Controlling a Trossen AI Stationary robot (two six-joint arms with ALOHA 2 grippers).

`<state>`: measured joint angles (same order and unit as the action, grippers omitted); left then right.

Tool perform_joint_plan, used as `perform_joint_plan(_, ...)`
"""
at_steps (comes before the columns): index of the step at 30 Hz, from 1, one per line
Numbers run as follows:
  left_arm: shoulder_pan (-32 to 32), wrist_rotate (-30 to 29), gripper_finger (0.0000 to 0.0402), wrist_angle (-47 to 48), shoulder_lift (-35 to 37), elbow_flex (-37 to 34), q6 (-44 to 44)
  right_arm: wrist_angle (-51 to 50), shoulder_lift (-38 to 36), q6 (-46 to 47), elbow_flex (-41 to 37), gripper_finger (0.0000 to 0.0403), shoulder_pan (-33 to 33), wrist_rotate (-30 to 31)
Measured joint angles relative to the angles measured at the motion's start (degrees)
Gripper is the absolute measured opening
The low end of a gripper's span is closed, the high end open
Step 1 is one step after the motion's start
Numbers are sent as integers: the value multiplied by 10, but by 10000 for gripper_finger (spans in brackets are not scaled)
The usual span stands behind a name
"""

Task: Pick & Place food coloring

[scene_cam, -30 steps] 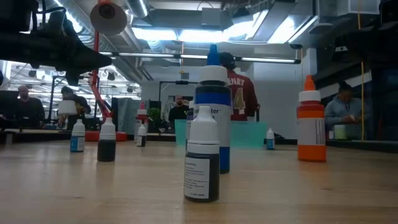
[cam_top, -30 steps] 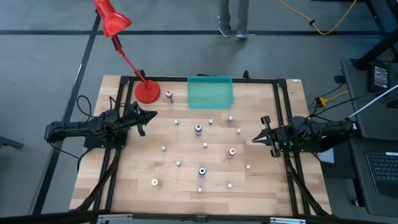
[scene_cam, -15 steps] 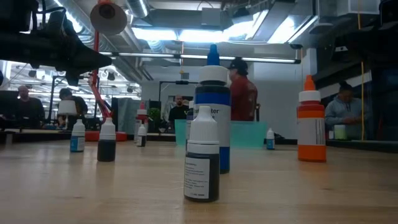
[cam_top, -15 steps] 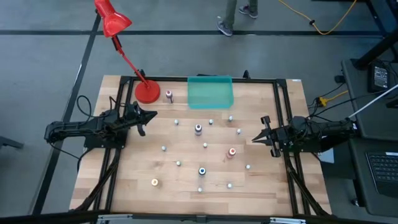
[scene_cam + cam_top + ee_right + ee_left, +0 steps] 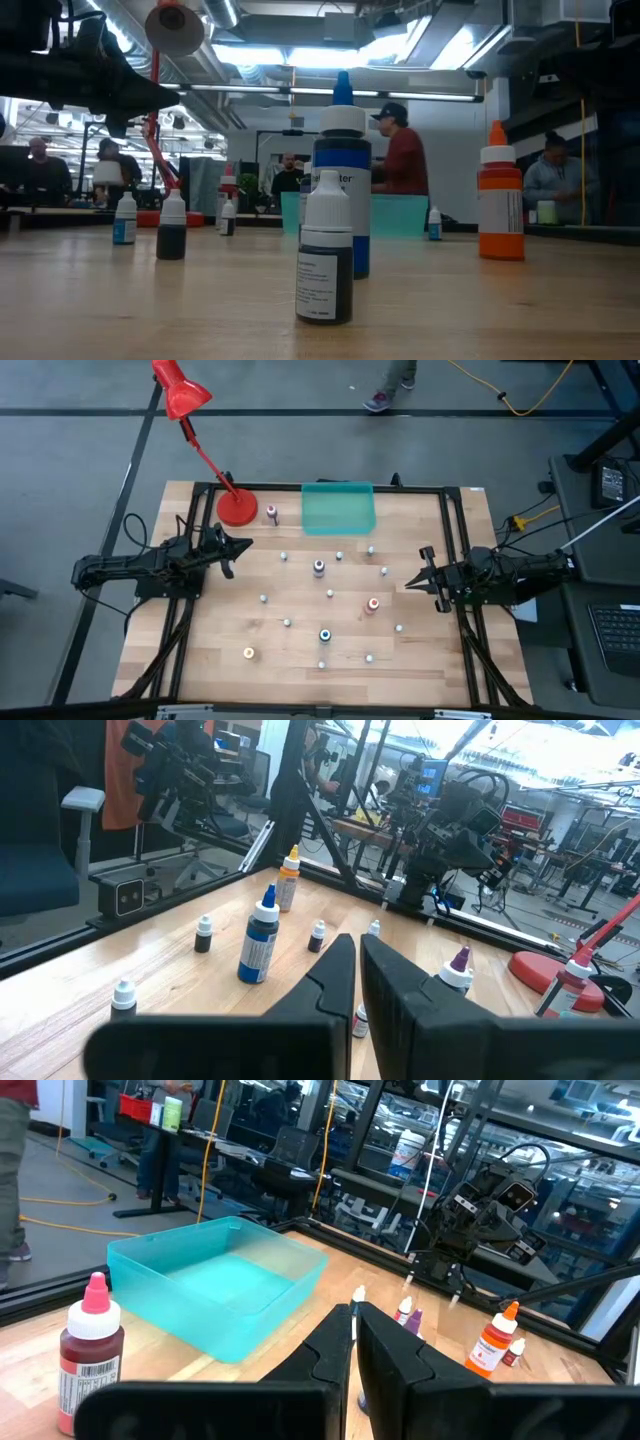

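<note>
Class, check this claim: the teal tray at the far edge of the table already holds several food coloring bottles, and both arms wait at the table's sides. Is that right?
Not quite. The teal tray holds nothing; the high view shows the food coloring bottles all standing on the table, outside it. The rest holds: the left gripper and right gripper wait at the table's sides.
</note>
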<state>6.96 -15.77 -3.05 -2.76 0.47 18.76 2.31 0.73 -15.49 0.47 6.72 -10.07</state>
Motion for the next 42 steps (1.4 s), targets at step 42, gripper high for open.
perform_joint_plan(42, 0, -1, 17, 0, 0, 0, -29, 9, 0, 2, 0, 26, 0, 119)
